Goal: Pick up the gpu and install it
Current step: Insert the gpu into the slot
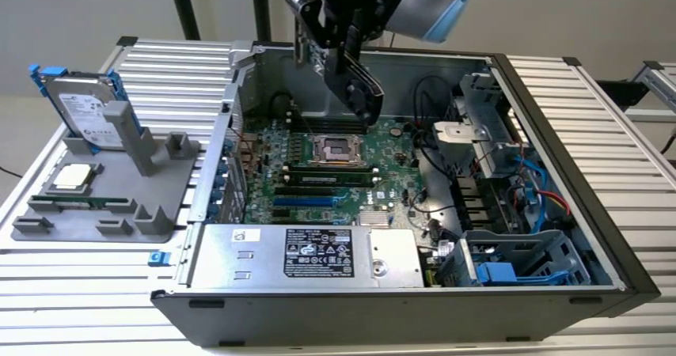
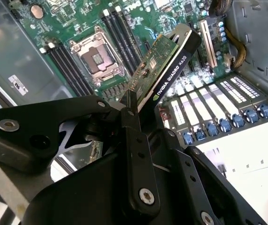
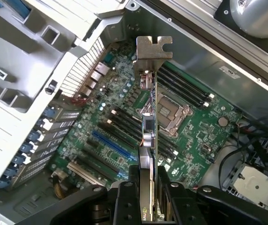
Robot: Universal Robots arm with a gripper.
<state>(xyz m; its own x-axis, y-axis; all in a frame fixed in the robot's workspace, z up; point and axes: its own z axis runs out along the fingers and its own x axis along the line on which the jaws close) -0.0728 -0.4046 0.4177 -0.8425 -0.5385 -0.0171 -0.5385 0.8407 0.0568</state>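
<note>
Exterior view: pincer [image 1: 340,51] clamped on the gpu [image 1: 359,95], card hanging tilted above the motherboard [image 1: 269,166] inside the open computer case [image 1: 370,316], not yet seated.

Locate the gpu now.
The thin black-and-green gpu card is clamped in the black end effector, upper middle of the exterior view, above the square processor socket on the green motherboard.

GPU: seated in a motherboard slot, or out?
Out. The pincer grips the gpu in the air above the motherboard, its bracket clear of the slots.
</note>
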